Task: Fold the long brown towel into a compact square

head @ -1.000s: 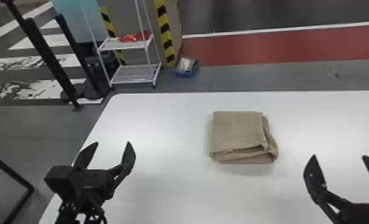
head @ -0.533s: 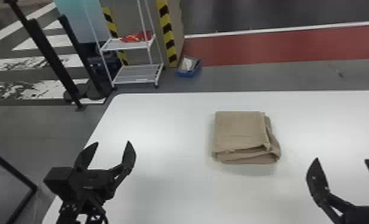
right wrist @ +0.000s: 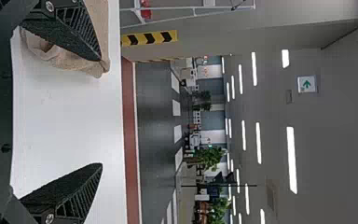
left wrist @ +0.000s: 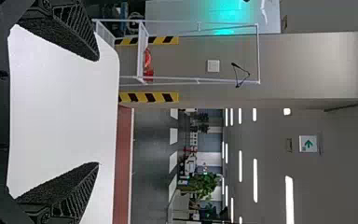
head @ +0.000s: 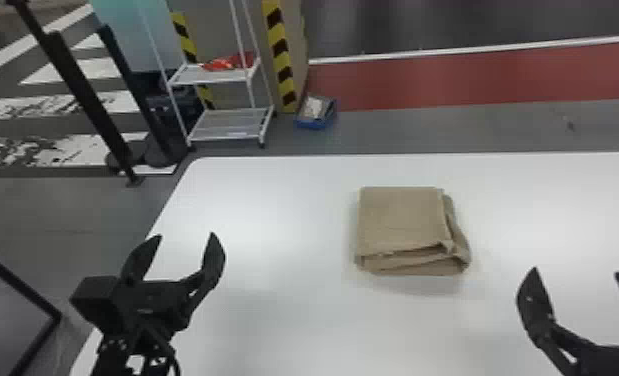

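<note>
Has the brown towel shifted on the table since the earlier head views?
No; the brown towel keeps its place relative to the far edge of the table.

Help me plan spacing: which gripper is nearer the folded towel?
The right gripper; the left gripper stands across a wider stretch of table from the towel.

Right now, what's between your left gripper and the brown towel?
Only bare white tabletop lies between my left gripper and the towel, as the head view shows.
</note>
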`<state>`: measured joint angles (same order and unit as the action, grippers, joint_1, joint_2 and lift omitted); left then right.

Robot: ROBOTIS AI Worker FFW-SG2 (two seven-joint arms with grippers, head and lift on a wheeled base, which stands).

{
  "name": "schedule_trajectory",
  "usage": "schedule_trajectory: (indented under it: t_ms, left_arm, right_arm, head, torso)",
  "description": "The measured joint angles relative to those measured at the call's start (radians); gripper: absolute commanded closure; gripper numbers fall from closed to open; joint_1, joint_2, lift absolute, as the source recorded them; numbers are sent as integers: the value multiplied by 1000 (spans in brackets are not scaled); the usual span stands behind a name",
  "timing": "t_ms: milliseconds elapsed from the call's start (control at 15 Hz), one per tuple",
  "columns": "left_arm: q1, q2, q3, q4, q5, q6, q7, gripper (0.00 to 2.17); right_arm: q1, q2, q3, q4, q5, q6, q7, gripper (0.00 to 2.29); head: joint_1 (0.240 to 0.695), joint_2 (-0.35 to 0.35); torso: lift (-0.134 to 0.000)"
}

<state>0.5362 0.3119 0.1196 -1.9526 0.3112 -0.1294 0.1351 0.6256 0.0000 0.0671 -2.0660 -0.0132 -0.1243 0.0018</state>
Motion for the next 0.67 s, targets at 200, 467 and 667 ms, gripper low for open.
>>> schedule_trajectory:
  t_ms: [200,467,667]
  left_arm:
    - [-6,11,-1,10,1,2,2,80]
    - [-10,20,-8,13,3,3,15,80]
    - [-17,24,-11,21,11,4,16,80]
  right_arm:
    - [9,0,-1,-10,-1,6,-2,80]
    - [9,0,3,-10,-1,14,-5,80]
    - [6,0,5,-6,-1,16,-5,80]
  head:
    - [695,225]
    - [695,227]
    - [695,229]
  torso:
    - [-123]
    - [-123]
    - [-123]
